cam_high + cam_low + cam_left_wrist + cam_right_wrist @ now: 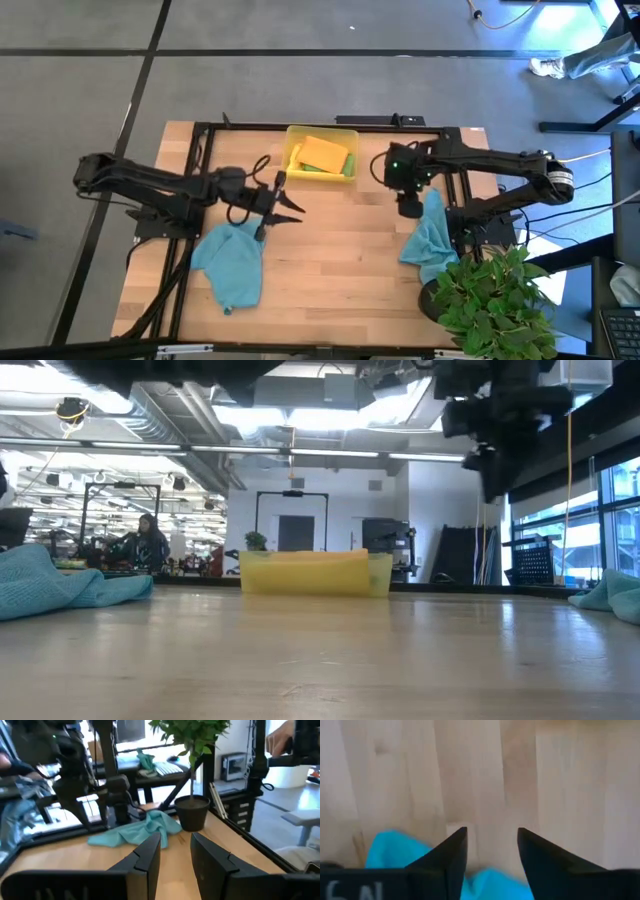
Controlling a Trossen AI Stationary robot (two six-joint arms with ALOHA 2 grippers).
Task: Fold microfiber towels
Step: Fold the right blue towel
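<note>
Right gripper (492, 855) points straight down, fingers parted with a clear gap and nothing between them; bare wood shows through the gap. The right teal towel (428, 238) lies just behind and under those fingers, its blue edge showing at the finger roots in the right wrist view, so the cloth is on the wrist side, not ahead of the tips. It runs long from the gripper toward the near table edge, bunched, ending beside the potted plant (490, 295).

Left gripper (288, 205) is lifted and aimed across the table, fingers apart and empty. The left teal towel (230, 262) sits below and behind its tips, crumpled, long axis toward the near edge.

Each arm is nearest its own towel; the right one looks closer to a grab, probably needing a short pull back and drop.

The open room is the bare wood between the two towels. The yellow tray (292, 160) at the far side holds orange and green cloths; whether a yellow one is in there I can't tell.
</note>
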